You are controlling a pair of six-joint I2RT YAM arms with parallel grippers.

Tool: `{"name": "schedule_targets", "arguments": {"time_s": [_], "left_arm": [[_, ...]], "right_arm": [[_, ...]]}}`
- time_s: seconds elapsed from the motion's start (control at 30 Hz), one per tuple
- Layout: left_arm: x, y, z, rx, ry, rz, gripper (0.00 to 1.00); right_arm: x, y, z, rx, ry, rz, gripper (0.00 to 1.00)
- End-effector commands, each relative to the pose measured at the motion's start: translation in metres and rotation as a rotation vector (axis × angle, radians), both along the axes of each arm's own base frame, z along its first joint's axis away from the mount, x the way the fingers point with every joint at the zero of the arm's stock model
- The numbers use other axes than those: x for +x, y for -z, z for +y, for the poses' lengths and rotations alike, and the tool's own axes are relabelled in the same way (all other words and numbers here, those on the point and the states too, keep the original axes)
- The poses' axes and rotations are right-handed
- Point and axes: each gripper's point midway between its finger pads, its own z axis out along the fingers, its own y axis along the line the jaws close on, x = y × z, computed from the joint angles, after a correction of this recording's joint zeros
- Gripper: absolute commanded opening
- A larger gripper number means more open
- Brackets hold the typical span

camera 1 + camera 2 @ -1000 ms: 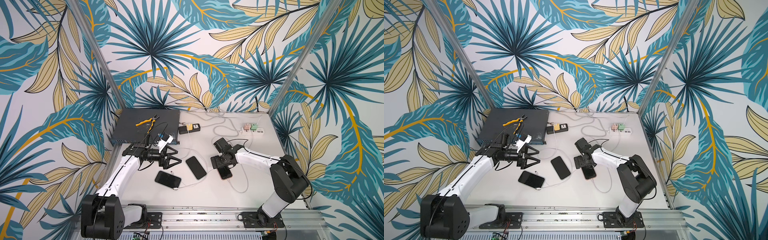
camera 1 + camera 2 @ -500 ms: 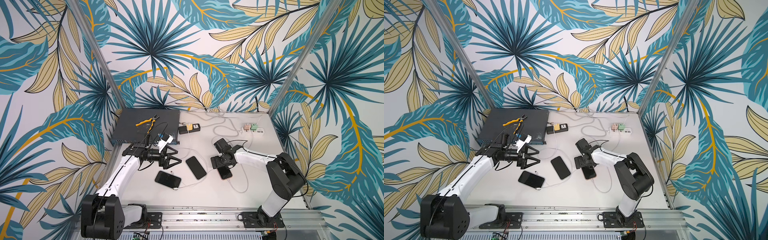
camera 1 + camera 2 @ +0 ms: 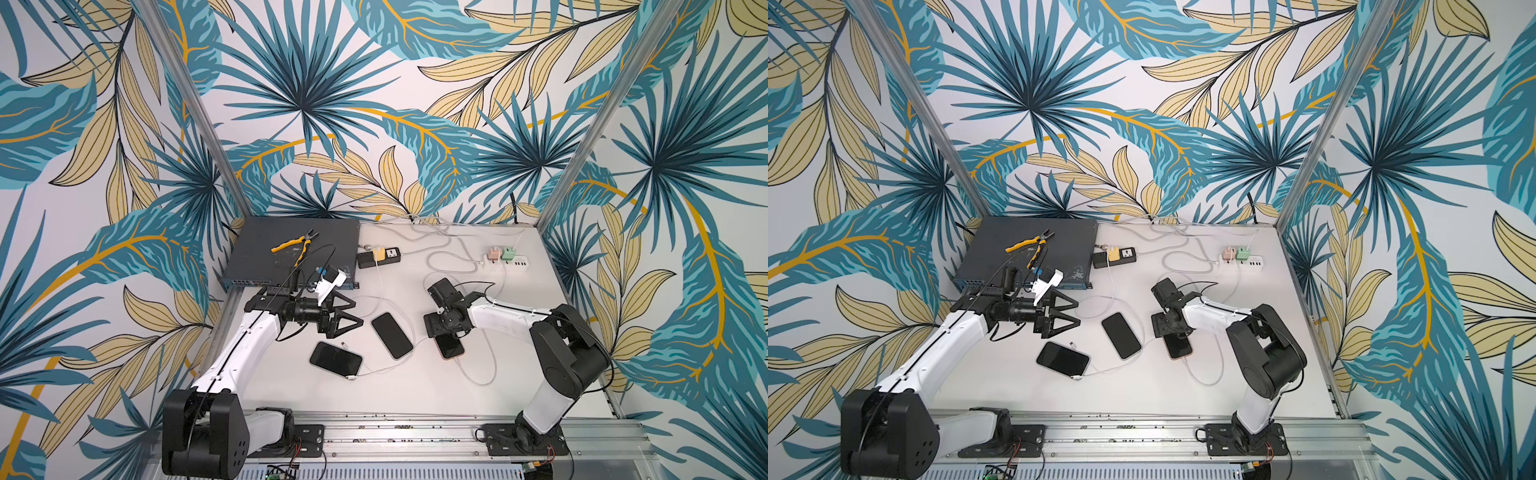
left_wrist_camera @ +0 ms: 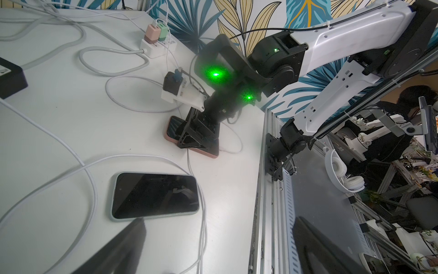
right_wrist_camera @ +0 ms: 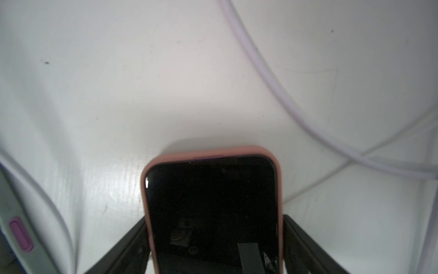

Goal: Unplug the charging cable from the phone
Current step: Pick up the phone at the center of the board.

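The phone (image 3: 451, 348) in the pink case is lying flat on the white bench (image 3: 415, 395), a little right of the middle, with its dark screen facing up. The cable (image 3: 482, 382) is sticking out of the phone's end that is pointing at the front edge. It is making a loop toward the front edge and then bending back along the phone's right side.

The right gripper (image 4: 194, 142) is reaching down over the phone's far half. In the right wrist view its black fingers (image 5: 128, 244) are sitting one on each side of the pink case, right against it. I cannot tell whether they are squeezing it or only standing beside it.

Two more phones are lying to the left. The middle phone (image 3: 392, 335) is sitting just beside the pink one, and the left phone (image 3: 336, 357) is sitting nearer the front edge.

The left gripper (image 3: 358, 312) is hanging over the bench behind the left phone, with its fingers spread wide and holding nothing.

A dark box (image 3: 266, 249) is sitting in the back left corner with yellow pliers (image 3: 296, 243) lying on top. A black strip (image 3: 379, 257) and a white strip (image 3: 505, 259) are lying near the back edge, with more cords curling between them.
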Motion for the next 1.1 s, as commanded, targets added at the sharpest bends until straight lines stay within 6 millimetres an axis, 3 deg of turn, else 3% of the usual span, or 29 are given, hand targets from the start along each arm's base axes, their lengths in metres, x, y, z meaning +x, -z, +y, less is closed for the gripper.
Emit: {"name": "schedule_targets", "arguments": {"time_s": [0.0, 0.3, 0.57, 0.83, 1.07], "left_arm": [[0.002, -0.011, 0.0, -0.021, 0.009, -0.048, 1.0], [0.005, -0.012, 0.0, -0.016, 0.003, -0.05, 1.0], [0.009, -0.018, -0.009, 0.03, 0.019, -0.063, 1.0], [0.011, -0.033, -0.025, 0.036, 0.071, -0.086, 1.0], [0.017, -0.041, -0.042, -0.004, 0.09, -0.082, 1.0]], "right_arm": [[-0.007, 0.013, -0.015, -0.066, 0.017, 0.031, 0.79], [0.01, -0.024, 0.002, 0.008, -0.025, -0.059, 0.64], [0.015, -0.074, 0.047, 0.243, -0.168, -0.137, 0.6], [-0.007, -0.142, 0.109, 0.625, -0.412, -0.179, 0.59], [-0.026, -0.201, 0.138, 0.898, -0.561, -0.217, 0.59]]}}
